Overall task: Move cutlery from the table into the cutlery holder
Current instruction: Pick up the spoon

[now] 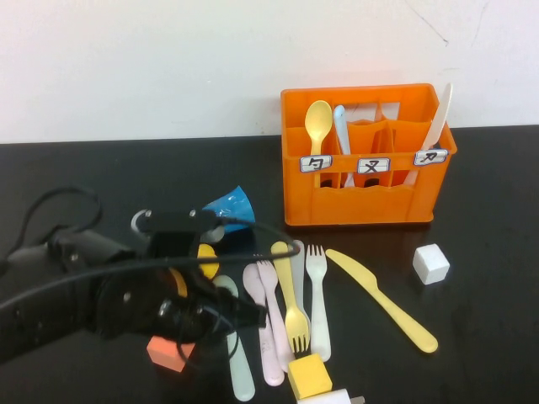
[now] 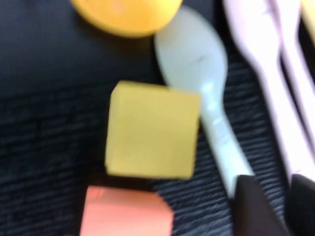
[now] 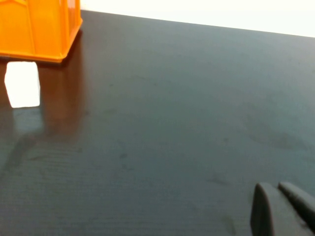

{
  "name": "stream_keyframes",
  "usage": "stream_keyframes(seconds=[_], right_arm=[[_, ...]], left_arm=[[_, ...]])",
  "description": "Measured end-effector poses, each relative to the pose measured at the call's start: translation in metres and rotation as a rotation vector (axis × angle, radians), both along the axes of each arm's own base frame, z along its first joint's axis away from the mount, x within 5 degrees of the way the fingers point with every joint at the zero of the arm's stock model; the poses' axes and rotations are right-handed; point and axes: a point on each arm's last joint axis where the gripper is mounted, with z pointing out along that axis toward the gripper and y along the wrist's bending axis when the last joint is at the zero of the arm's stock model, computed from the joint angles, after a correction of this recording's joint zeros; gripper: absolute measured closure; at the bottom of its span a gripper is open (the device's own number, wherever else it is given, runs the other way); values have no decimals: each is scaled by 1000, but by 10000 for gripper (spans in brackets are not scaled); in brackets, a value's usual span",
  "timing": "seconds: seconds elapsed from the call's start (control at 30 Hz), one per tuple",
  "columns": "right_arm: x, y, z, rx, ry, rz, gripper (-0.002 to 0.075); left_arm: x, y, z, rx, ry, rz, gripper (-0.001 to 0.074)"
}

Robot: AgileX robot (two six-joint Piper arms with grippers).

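Cutlery lies on the black table (image 1: 488, 210): a pale green spoon (image 1: 238, 362), pink spoon and fork (image 1: 266, 324), a yellow fork (image 1: 290, 299), a white fork (image 1: 318, 295) and a yellow knife (image 1: 383, 300). The orange cutlery holder (image 1: 366, 194) at the back holds a yellow spoon (image 1: 318, 122), a light blue spoon and a white knife. My left gripper (image 1: 232, 318) hangs low over the pale green spoon (image 2: 206, 88). It is open (image 2: 273, 179), one finger over the spoon's handle, the other by a pink handle (image 2: 290, 98). My right gripper (image 3: 275, 186) is shut and empty above bare table.
A yellow cube (image 2: 152, 130) and an orange cube (image 2: 125, 211) lie beside the green spoon. A blue cone (image 1: 229, 209) lies behind my left arm. A white cube (image 1: 430, 263) sits by the holder, another yellow cube (image 1: 309, 374) at the front.
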Motion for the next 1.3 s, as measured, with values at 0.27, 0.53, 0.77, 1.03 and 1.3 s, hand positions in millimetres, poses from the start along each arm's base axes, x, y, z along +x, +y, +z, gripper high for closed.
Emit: stream_keyframes(seconds=[0.27, 0.53, 0.77, 1.03, 1.3], right_arm=[[0, 0, 0, -1, 0, 0, 729], [0, 0, 0, -1, 0, 0, 729], [0, 0, 0, -1, 0, 0, 729], [0, 0, 0, -1, 0, 0, 729], [0, 0, 0, -1, 0, 0, 729]], left_arm=[[24, -17, 9, 43, 84, -6, 312], [40, -34, -25, 80, 282, 63, 355], [43, -37, -27, 61, 302, 94, 418], [43, -36, -29, 87, 296, 63, 646], [34, -28, -30, 93, 245, 51, 646]])
